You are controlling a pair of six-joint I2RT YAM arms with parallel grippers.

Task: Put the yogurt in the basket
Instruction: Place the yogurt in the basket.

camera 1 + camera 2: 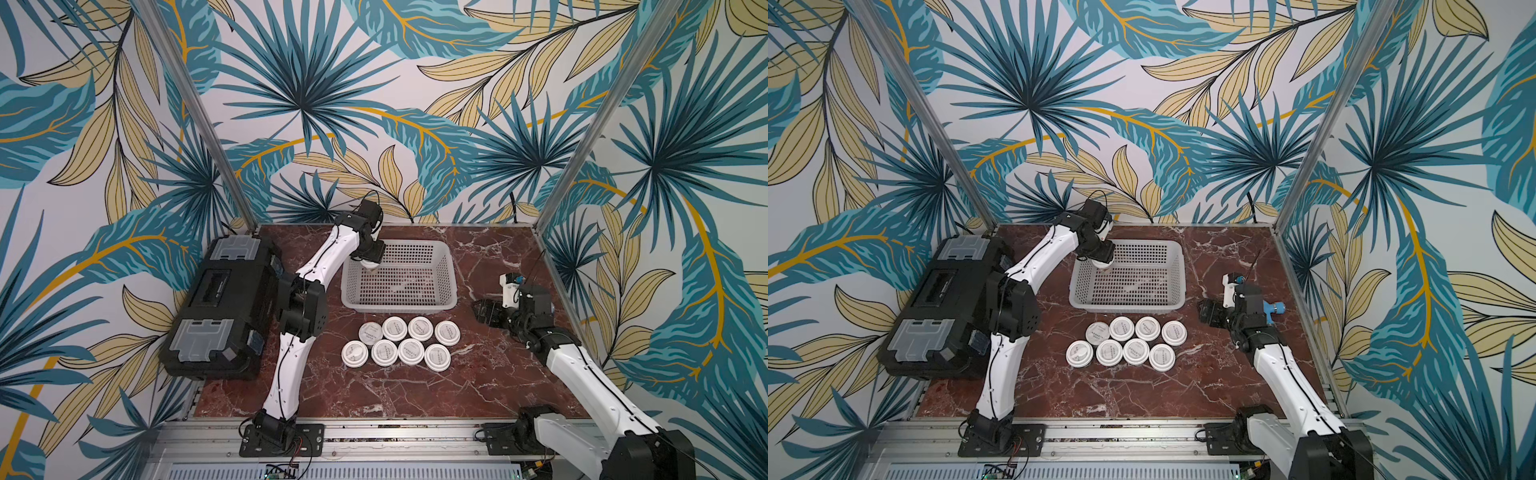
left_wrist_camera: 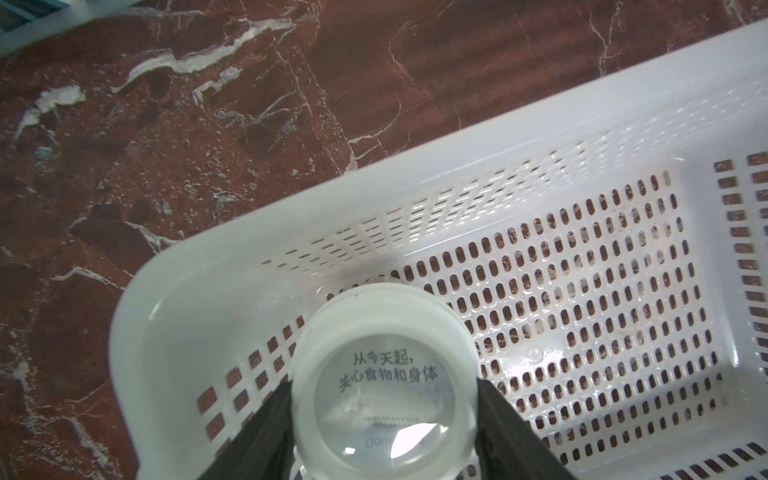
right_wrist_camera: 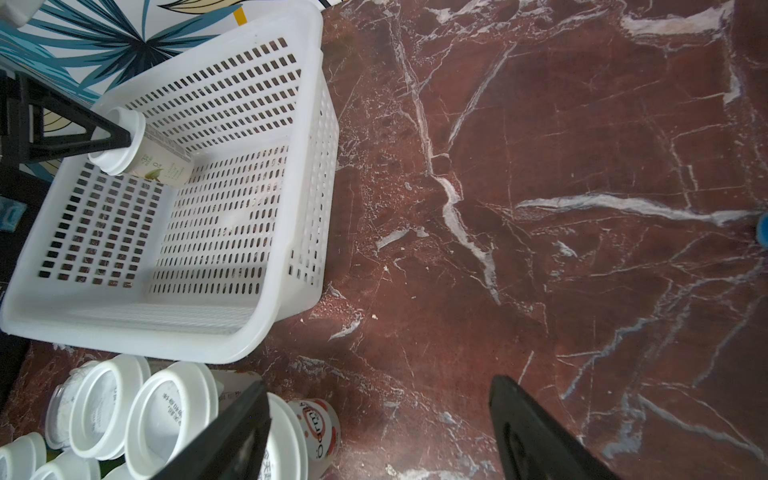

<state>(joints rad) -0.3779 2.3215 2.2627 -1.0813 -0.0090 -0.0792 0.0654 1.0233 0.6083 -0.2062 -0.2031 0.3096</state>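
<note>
Right gripper (image 3: 378,386) jaws spread and empty over the marble table (image 3: 540,249), eight yogurt cups (image 1: 411,351) clustered just beside one finger, farther off left gripper (image 2: 384,415) clamped on a ninth yogurt cup (image 3: 160,164), held between its jaws low inside the basket (image 2: 582,124), by a corner.

Both top views are bright and evenly lit from above. My arms cast only soft, faint shadows on the dark red marble table (image 1: 415,386). The grey metal frame posts (image 1: 198,116) lean outward toward the corners, a wide-lens effect.

In my left wrist view, a white glare patch sits on the small round white-lidded yogurt cup (image 2: 384,395). The pale white perforated plastic basket (image 2: 623,137) gleams and looks slightly hazy.

In my right wrist view, the black fingers (image 3: 536,436) of my right claw (image 3: 380,384) have clear edges.
</note>
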